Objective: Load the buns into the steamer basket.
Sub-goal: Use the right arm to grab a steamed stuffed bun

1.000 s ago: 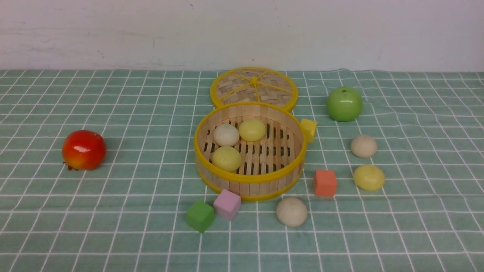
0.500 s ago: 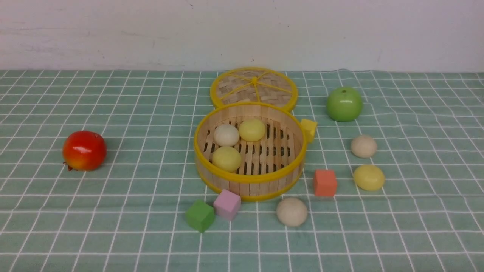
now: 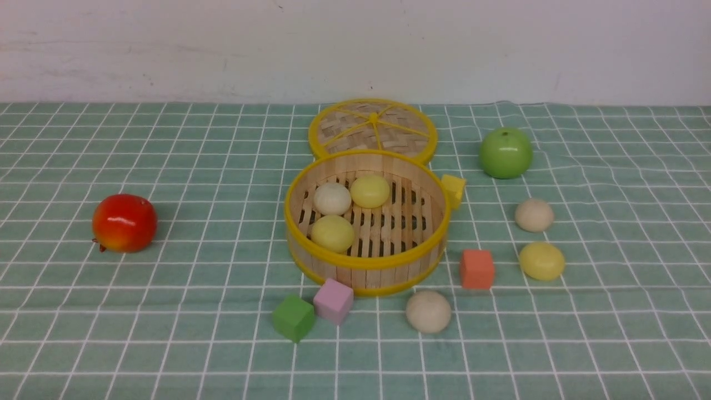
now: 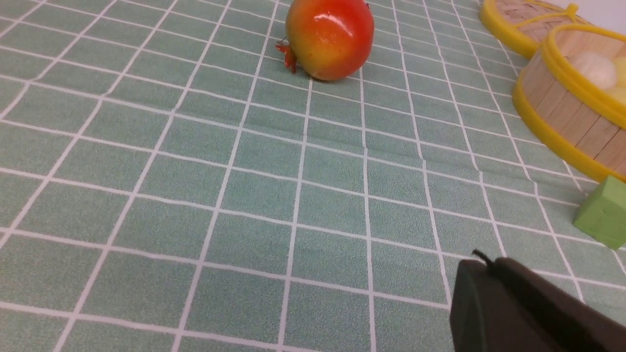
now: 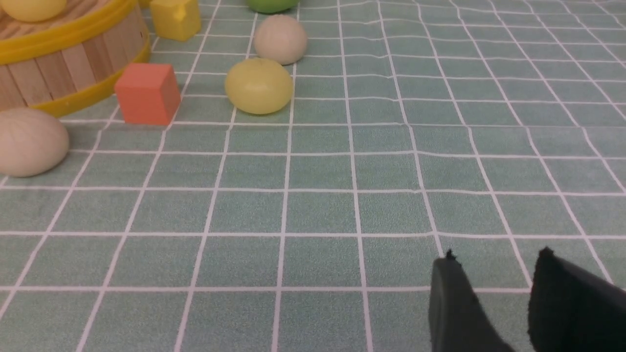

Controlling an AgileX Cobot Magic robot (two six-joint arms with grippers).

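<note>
Left gripper (image 4: 481, 266): closed, empty.
Round yellow-rimmed bamboo steamer basket (image 3: 366, 253): uncovered.
Small smooth domed buns (image 3: 428, 311): three inside; three loose at its 3, 4, 5 o'clock.
Right gripper (image 5: 496, 259): jaws apart, empty.
Risk: a smooth bun may slip from the jaws; the nearby orange cube (image 3: 477, 269) may get knocked.

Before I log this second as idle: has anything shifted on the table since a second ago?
Nothing visibly changed. Three buns remain in the steamer basket, three loose buns remain on the cloth; nothing was gripped or released.
</note>
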